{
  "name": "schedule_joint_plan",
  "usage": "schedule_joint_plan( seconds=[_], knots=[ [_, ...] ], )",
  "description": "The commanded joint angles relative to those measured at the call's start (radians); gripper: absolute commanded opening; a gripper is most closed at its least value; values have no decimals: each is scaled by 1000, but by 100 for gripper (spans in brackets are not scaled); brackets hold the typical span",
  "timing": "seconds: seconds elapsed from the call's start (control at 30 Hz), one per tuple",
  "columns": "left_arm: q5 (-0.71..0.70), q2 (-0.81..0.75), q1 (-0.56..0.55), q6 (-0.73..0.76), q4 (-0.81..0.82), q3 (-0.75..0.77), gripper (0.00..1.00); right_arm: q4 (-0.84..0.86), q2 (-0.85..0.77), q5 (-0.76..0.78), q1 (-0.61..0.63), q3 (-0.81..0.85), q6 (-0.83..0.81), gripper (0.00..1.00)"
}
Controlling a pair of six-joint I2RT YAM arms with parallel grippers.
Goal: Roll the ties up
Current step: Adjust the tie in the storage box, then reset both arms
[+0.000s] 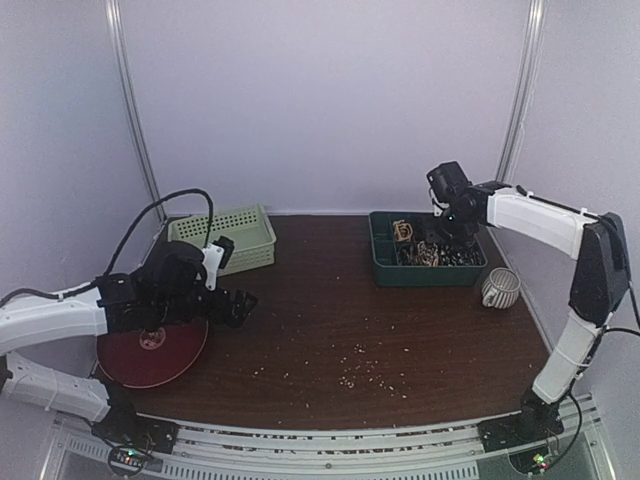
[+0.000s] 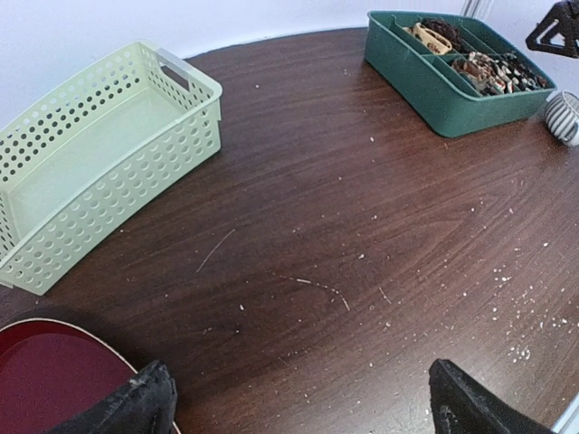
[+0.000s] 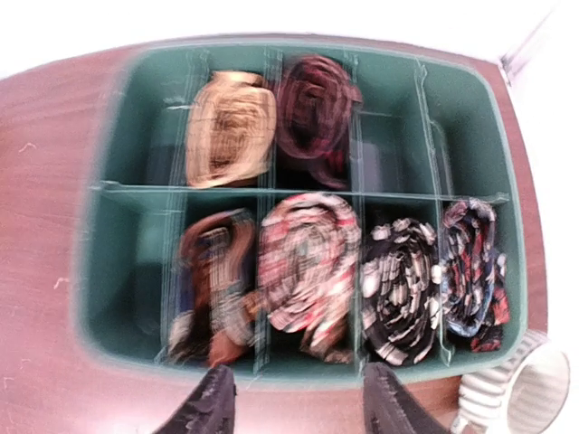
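Note:
Several rolled ties sit in the compartments of a green divided tray (image 1: pixel 428 276) at the back right. In the right wrist view the tray (image 3: pixel 136 271) holds a tan roll (image 3: pixel 231 127), a dark red roll (image 3: pixel 312 104), a loose brown patterned tie (image 3: pixel 213 280), a pink and cream roll (image 3: pixel 308 267), a black and white roll (image 3: pixel 403 289) and a dark multicoloured roll (image 3: pixel 470 271). My right gripper (image 3: pixel 298 411) is open and empty above the tray's near wall (image 1: pixel 452 228). My left gripper (image 2: pixel 298 416) is open and empty, low over bare table at the left (image 1: pixel 240 305).
A pale green perforated basket (image 1: pixel 228 238) stands empty at the back left (image 2: pixel 99 154). A dark red round plate (image 1: pixel 150 355) lies under my left arm. A striped mug (image 1: pixel 500 288) stands right of the tray (image 3: pixel 525 389). Pale crumbs dot the brown table (image 1: pixel 360 375).

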Motion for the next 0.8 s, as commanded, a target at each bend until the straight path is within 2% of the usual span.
schedule_joint_plan(
  seconds=[0.0,0.03,0.07,0.1,0.23,0.4,0.57,0.77],
  knots=[
    [-66,-45,7,-50,-29,79,98,37,-136,-16,113,-95,46,62],
    [-80,-58,7,-49,-37,90,98,52,-172,-16,144,-120,55,72],
    [-93,-72,8,-47,-44,101,98,80,-210,-22,172,-147,65,95],
    [-111,-85,7,-44,-55,115,98,103,-252,-30,199,-179,77,99],
    [-158,-133,7,-30,-121,194,98,159,-439,-62,271,-312,133,100],
    [-159,-204,6,-20,-162,245,98,127,-657,-37,287,-420,190,100],
    [-139,-266,6,-41,-154,220,98,95,-834,1,287,-502,253,100],
    [-106,-322,7,-87,-86,138,98,107,-932,-7,287,-552,282,100]
  ],
)
